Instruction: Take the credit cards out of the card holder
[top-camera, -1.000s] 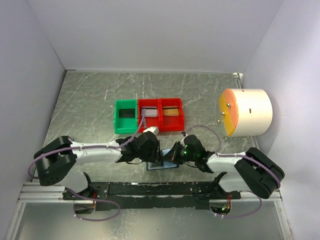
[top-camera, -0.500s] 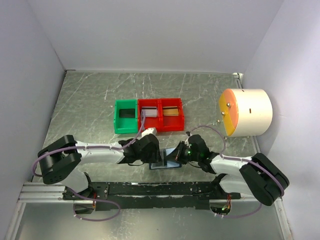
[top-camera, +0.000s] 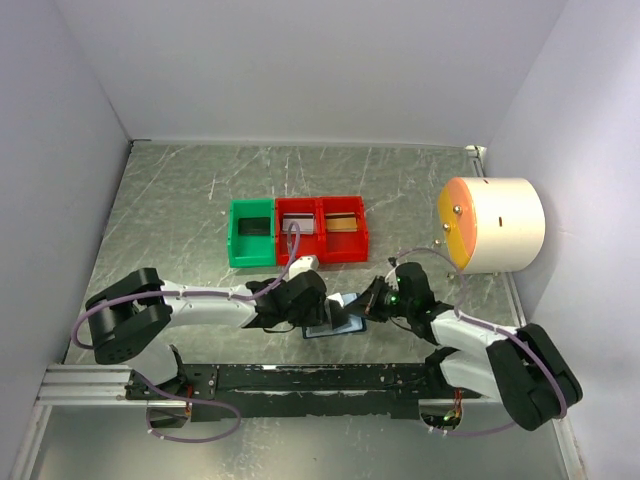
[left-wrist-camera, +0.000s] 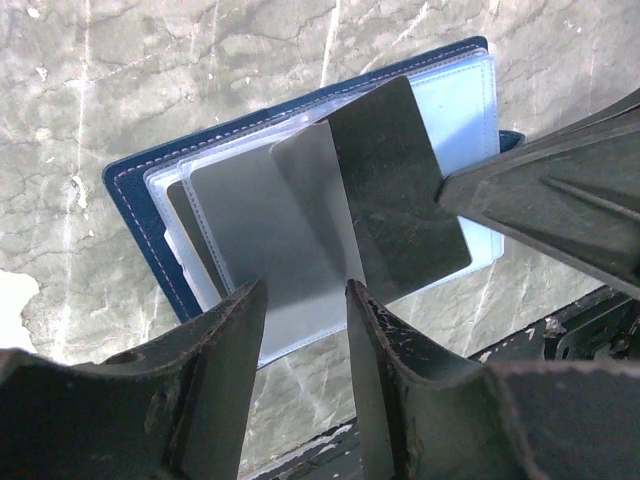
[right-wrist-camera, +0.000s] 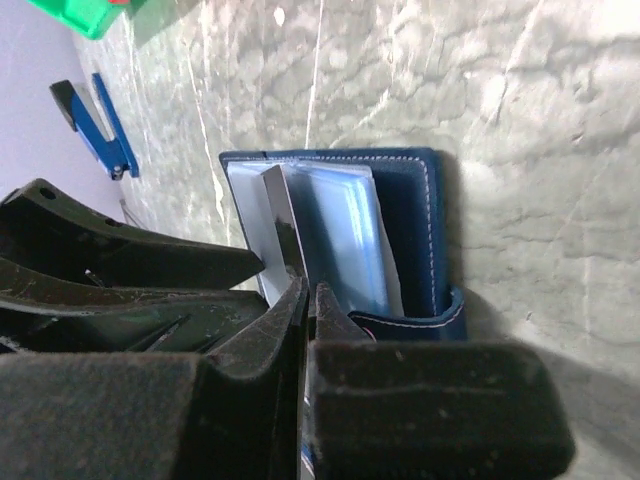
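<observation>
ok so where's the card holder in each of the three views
Top external: card holder low centre, just left of the right gripper.
Left wrist: card holder fills the middle, lying open.
Right wrist: card holder centre, navy cover on its right side.
Shared landmark: the right gripper, shut on a dark card sticking out of the holder.
</observation>
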